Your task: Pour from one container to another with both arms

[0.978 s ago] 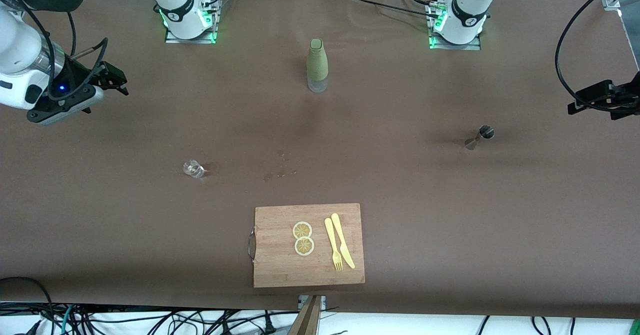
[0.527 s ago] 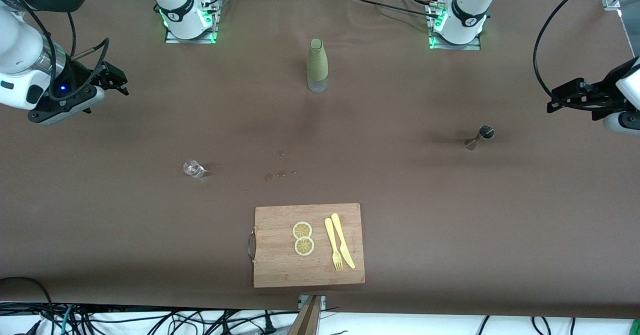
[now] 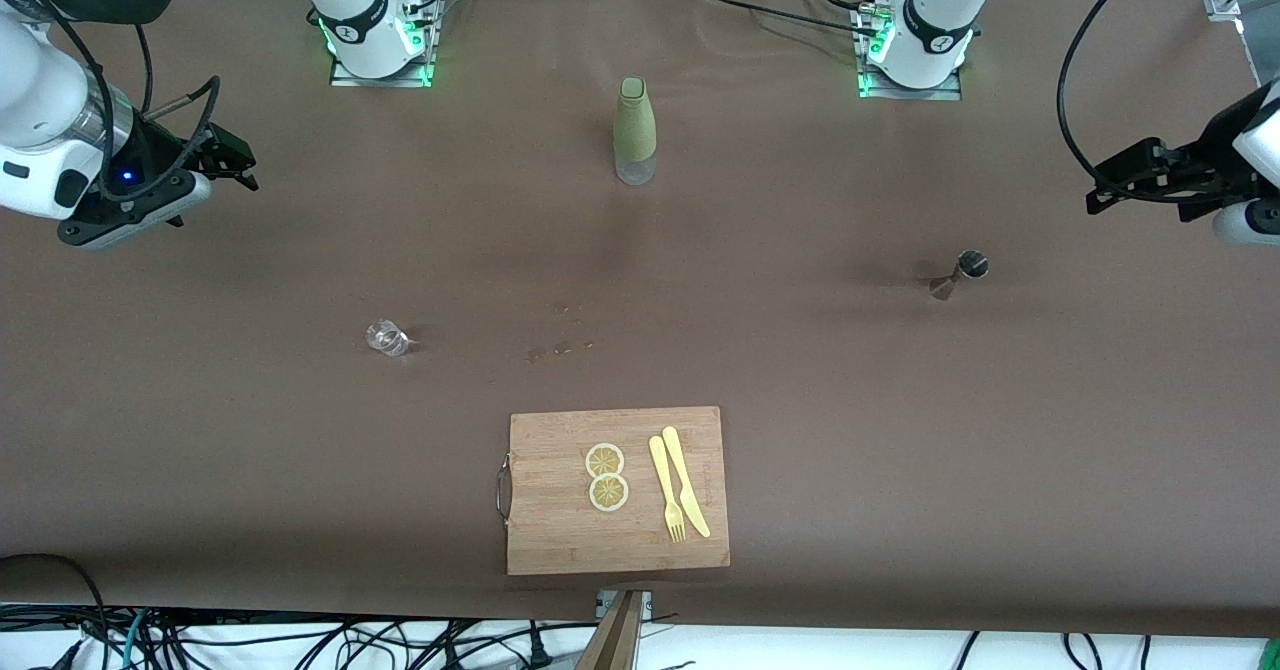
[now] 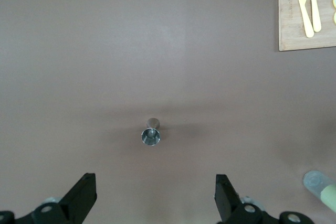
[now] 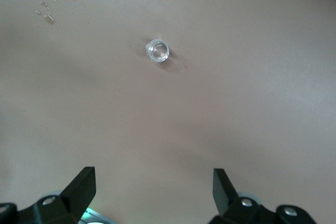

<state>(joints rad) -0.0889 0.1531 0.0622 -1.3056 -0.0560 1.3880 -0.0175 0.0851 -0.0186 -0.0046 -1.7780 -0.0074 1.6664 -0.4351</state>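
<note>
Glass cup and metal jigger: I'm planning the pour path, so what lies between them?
Only small spilled droplets on bare brown table, per the front view.

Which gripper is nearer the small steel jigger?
Left. The left gripper hovers open at its own end of the table, close to the small steel jigger; the right gripper hangs open at the other end.

Pretty obviously a robotics lab I'm driving here: two white arms sit on metal base plates (image 3: pixel 380 68) with green status lights, bolted along one edge of a big counter (image 3: pixel 900 430) covered in brown sheeting. There's a mess of loose cables (image 3: pixel 300 640) hanging off the edge nearest the front camera, and aluminium framing (image 3: pixel 1225 0) at the corner by the left arm's end.
</note>
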